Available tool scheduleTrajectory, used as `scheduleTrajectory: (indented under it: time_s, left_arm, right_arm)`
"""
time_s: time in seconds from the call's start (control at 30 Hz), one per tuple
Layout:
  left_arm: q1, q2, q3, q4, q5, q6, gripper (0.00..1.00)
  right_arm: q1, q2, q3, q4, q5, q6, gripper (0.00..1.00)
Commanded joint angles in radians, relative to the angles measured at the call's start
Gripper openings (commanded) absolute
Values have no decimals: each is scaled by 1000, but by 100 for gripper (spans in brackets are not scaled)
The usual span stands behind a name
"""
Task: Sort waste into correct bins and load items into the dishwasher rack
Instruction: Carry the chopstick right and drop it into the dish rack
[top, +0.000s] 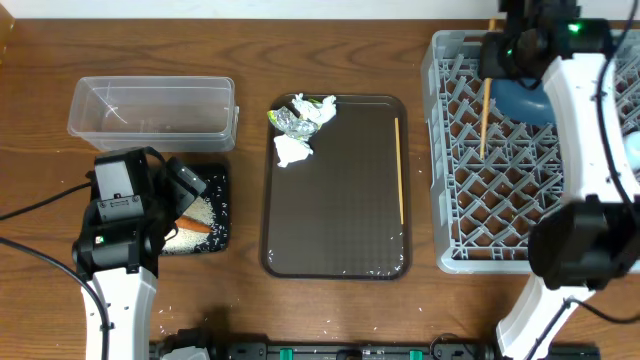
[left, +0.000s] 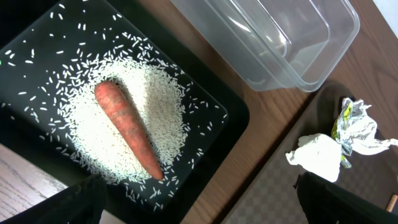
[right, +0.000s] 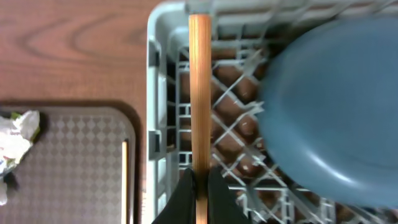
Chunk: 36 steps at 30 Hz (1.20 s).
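Wooden desk (top: 330, 50) under everything.

Big grey dishwasher rack (top: 440, 150) on the right side of the desk, full of little pegs. Inside it, near the far end, a dark-blue round dish (top: 525, 100).

White right arm (top: 590, 120) over the rack. Right jaws pressed tight on one end of a thin wooden chopstick (right: 200, 93). Stick over the rack's left part, just beside the blue dish. Cannot tell if touching the pegs or not.

Dark-brown serving tray (top: 340, 200) in the middle of the desk. On its right side, a second chopstick (top: 400, 170), flat, along the edge. At its far left corner, a crumpled white tissue (top: 292, 150) and a crumpled silvery-green wrapper (top: 305, 115), touching each other.

Left arm (top: 120, 250) at the near left. Left jaws spread wide, empty, above the black tray.

Clear plastic tub (top: 150, 110) at the far left of the desk.

Shallow black tray (left: 37, 37) just in front of the tub. Inside it, a pile of white rice (left: 161, 106), with loose grains all around. On top of the rice, an orange carrot piece (left: 127, 127), lying slanted.
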Motion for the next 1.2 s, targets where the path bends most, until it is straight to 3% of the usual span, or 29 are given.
scheduleTrajectory:
  time_s: [0.0,0.07,0.23,0.27,0.7,0.8,1.17]
  left_arm:
    - [6,5,22,-2,-12,6,100]
    - [6,5,22,-2,-12,6,100]
    - [6,5,22,-2,-12,6,100]
    - [6,5,22,-2,-12,6,100]
    - [6,5,22,-2,-12,6,100]
    - [6,5,22,-2,-12,6,100]
    - [6,5,22,-2,-12,6,100]
  right_arm:
    - [19,36,-3,8,-48,-16,8]
    - [29,61,-3,10,-51,-16,21]
    - [60,90,-3,-8,-50,-16,77]
    - [63,90,-3,-10,-50,-8,80]
    - [175,-5,-3,-116,-74,114,79]
    - [244,19,-11,-112,-34,128,74]
    - [436,223,-12,-86,180,321,75]
